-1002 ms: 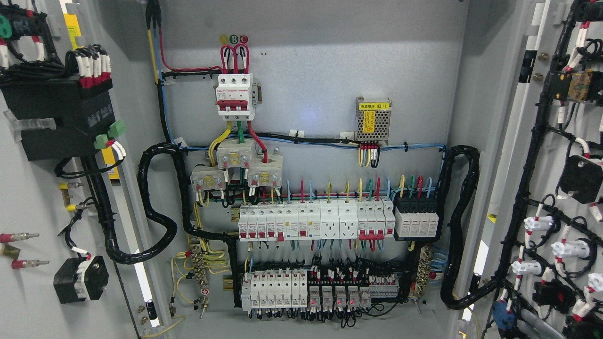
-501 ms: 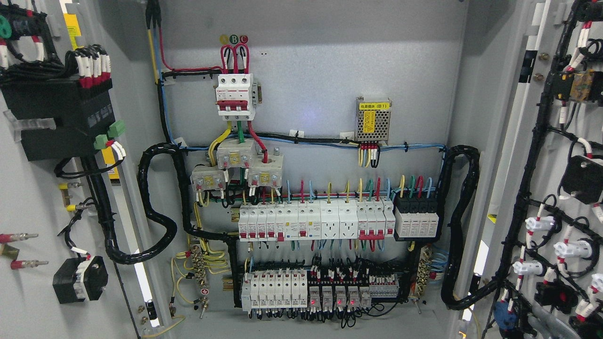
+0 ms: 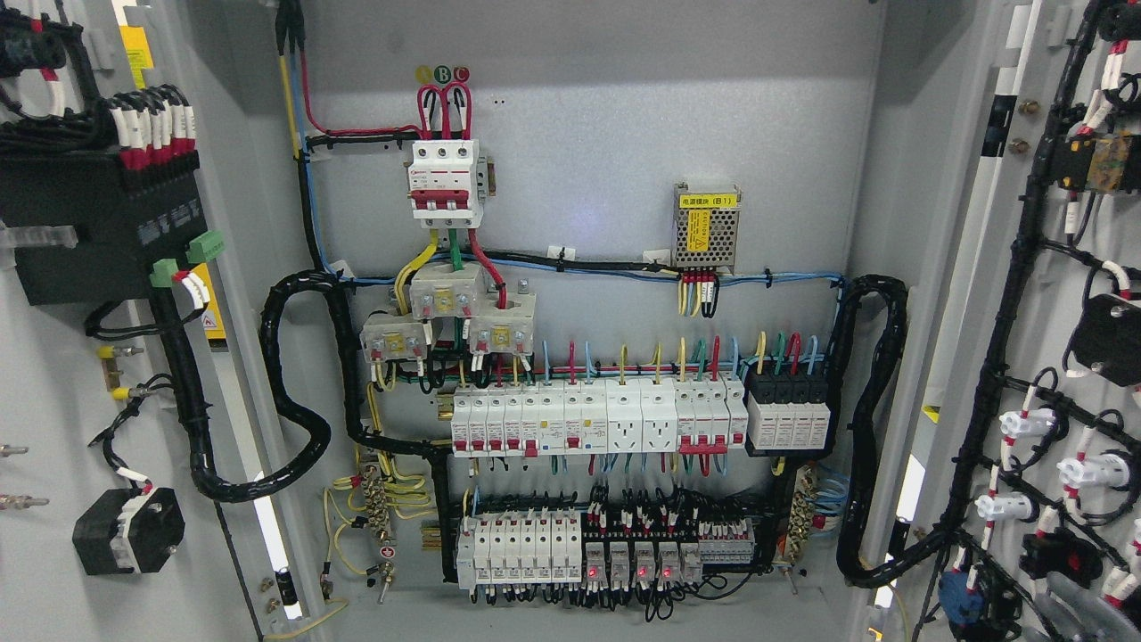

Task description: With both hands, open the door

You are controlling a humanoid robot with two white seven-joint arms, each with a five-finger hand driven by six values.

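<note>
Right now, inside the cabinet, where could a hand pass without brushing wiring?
Bare back panel right of the top breaker and above the power supply; a smaller patch between the blue cable run and the breaker row. The lower half and both door insides are crowded with wiring. Part of the right hand is in view.

Two doors are standing open, left door (image 3: 53, 571) and right door (image 3: 1007, 294); one power supply (image 3: 706, 226) and one red-handled breaker (image 3: 444, 181) are sitting inside.
</note>
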